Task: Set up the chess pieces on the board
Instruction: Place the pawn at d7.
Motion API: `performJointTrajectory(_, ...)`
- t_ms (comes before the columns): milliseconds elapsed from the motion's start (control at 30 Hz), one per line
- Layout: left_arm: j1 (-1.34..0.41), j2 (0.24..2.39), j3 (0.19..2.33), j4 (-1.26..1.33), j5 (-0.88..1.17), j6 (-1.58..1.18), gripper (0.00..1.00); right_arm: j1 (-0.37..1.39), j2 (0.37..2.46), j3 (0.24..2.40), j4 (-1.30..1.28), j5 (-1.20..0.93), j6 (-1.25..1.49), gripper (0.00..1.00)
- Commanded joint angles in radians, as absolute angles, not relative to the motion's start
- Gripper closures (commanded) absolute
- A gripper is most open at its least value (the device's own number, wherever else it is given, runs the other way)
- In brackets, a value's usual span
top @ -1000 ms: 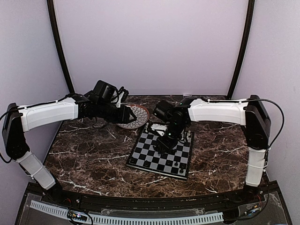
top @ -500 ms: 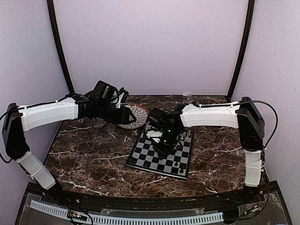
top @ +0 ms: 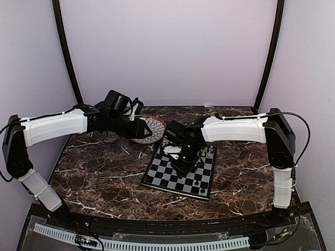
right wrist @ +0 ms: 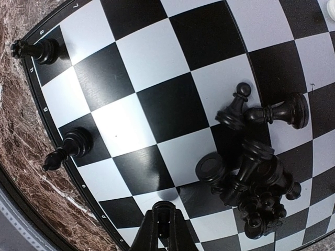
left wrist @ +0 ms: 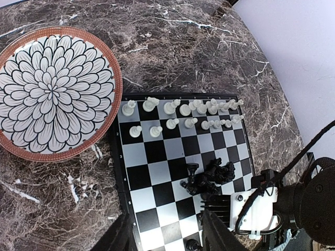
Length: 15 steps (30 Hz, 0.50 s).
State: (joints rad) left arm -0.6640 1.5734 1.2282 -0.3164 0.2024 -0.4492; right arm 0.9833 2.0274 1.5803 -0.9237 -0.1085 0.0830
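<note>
**Table** (top: 99,178): dark marble top. The board (top: 157,172) lies flat near its centre, turned a little.

**Near edge of board:** a few black pieces (right wrist: 67,149) stand upright on their own squares, well apart from one another.

**Mid-board:** more black pieces lie in a tumbled heap (right wrist: 256,193), touching each other, several on their sides. The right gripper (right wrist: 163,214) hangs over the board just beside this heap, its fingers nearly closed. The wrist view shows it holding a black piece between its fingertips.

**Far side of board:** the white pieces (left wrist: 178,112) stand upright in two rows along the far edge.

**Far left:** a round flower-patterned plate (left wrist: 112,78) sits by the board's far left corner. Whether rim and board touch cannot be told. The left gripper (left wrist: 166,235) hangs near that corner, fingers spread, gripping nothing.
</note>
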Motion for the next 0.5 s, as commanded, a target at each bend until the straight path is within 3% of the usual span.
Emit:
performJointTrajectory(0,-0.668,1.542,1.231,-0.334,0.209,-0.447,0.53,0.994,2.039,1.580,-0.935,-0.122,0.075,1.00)
performJointTrajectory(467,-0.667,1.550,1.227,-0.322,0.216,-0.449,0.52,0.996,2.049,1.569,-0.949,-0.116,0.081,1.00)
